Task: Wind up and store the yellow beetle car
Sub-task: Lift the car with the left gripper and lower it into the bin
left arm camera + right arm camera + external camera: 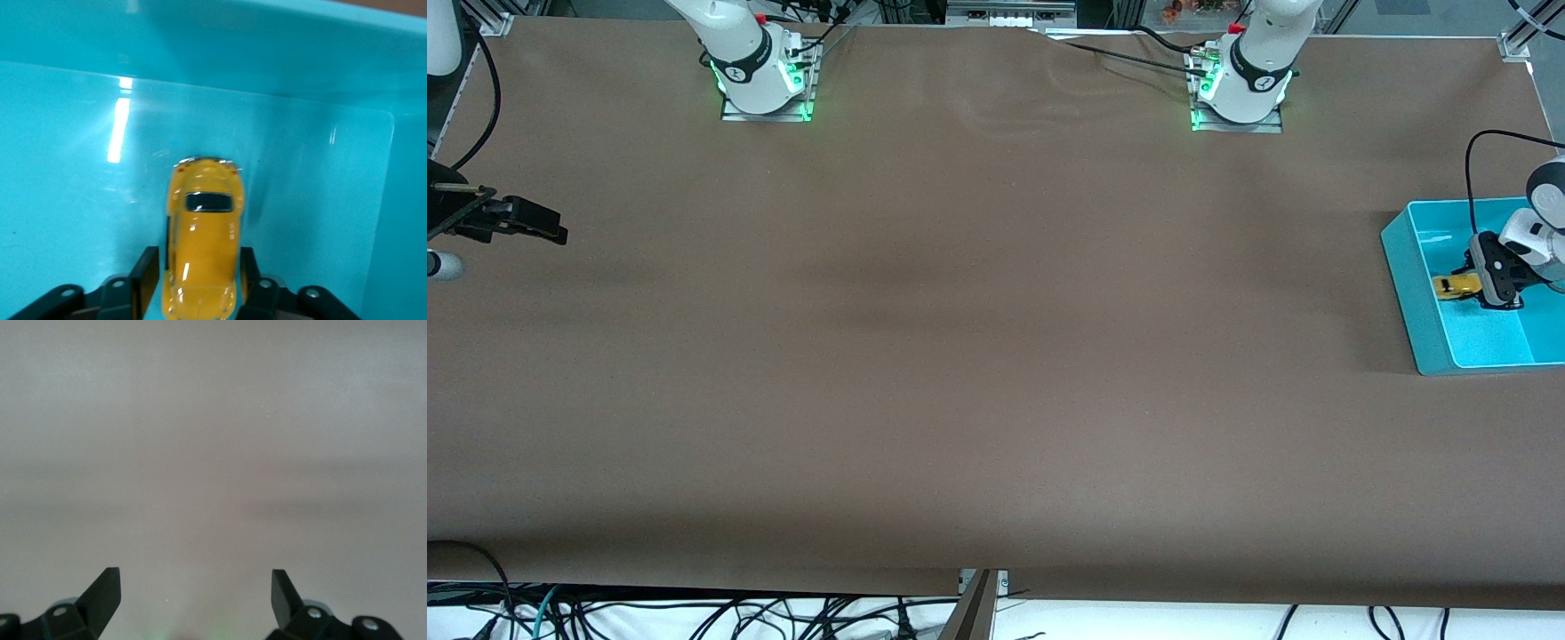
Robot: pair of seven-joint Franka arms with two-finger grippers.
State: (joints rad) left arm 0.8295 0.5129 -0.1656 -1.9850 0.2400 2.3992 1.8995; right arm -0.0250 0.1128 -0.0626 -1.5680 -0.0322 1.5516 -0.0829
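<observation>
The yellow beetle car [1455, 286] is low inside the teal bin [1423, 302] at the left arm's end of the table. In the left wrist view the car [202, 240] is seen from above, its far end pointing at the bin wall. My left gripper [1480, 286] reaches into the bin, and its black fingers [148, 280] sit close against both sides of the car [200, 283]. My right gripper [559, 233] waits open and empty over the bare brown table at the right arm's end; its view [196, 587] shows only table.
The teal bin's walls [267, 47] stand close around the left gripper. A black cable [1472, 178] hangs from the left arm over the bin. The brown table cover [996, 356] is bare between the arms.
</observation>
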